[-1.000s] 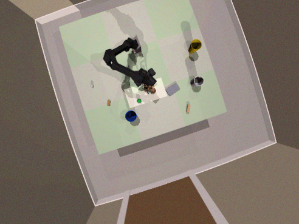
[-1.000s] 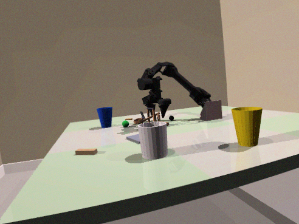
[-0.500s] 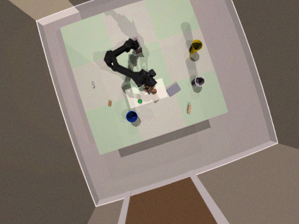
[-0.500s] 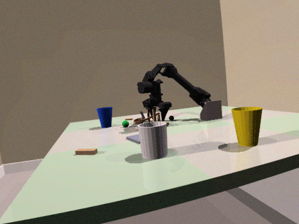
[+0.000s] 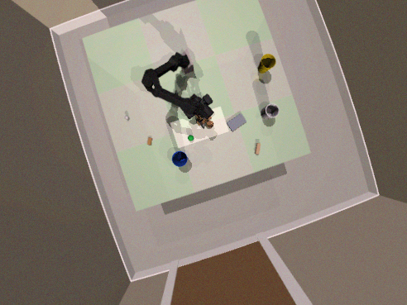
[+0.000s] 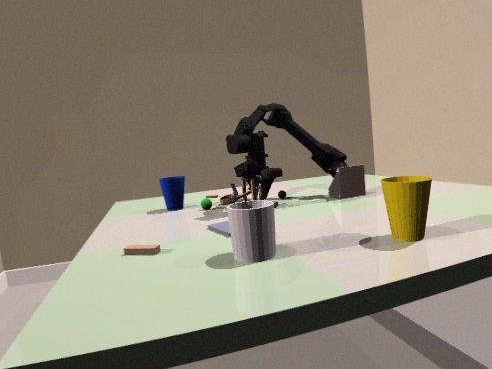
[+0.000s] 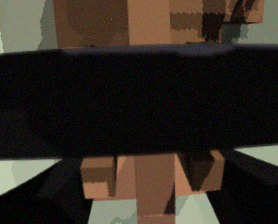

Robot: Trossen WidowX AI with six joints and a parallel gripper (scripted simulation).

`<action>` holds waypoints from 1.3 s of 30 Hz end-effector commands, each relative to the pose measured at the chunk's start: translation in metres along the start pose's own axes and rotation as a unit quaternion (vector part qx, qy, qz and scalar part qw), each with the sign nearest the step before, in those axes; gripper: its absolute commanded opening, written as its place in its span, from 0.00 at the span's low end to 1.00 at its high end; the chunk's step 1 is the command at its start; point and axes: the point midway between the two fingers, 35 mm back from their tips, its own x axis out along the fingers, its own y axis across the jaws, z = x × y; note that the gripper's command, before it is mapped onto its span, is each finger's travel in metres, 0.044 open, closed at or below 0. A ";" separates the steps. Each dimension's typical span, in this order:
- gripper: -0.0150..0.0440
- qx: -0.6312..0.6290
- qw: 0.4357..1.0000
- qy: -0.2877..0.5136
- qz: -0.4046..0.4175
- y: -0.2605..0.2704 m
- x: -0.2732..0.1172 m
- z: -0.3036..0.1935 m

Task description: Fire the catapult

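The wooden catapult [image 5: 210,124] [image 6: 227,200] [image 7: 155,185] stands on the pale rectangle [image 5: 221,120]. My gripper [image 5: 203,121] [image 6: 256,190] [image 7: 145,149] points down and is shut on the catapult, with one finger on each side of its wooden body in the wrist view. A dark crossbar [image 7: 140,100] hides the middle of the catapult there. The green ball [image 5: 190,138] [image 6: 206,204] lies on the pale rectangle, apart from the catapult. The white mug [image 5: 271,111] [image 6: 252,232] stands upright, beyond the grey slab from the catapult.
The grey slab [image 5: 237,121] [image 6: 219,228] lies between catapult and mug. A blue cup [image 5: 179,159] [image 6: 173,192] stands near the ball. A yellow cup [image 5: 268,62] [image 6: 407,207] stands beyond the mug. Orange blocks [image 5: 150,140] [image 5: 257,148] [image 6: 142,250] and a small dark ball [image 6: 282,194] lie about.
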 end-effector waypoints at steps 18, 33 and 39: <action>0.25 0.151 0.988 -0.004 0.015 0.085 -0.058 0.010; 0.25 0.388 0.921 0.002 0.013 0.222 -0.056 -0.010; 0.25 0.442 0.897 0.002 0.008 0.259 -0.051 -0.017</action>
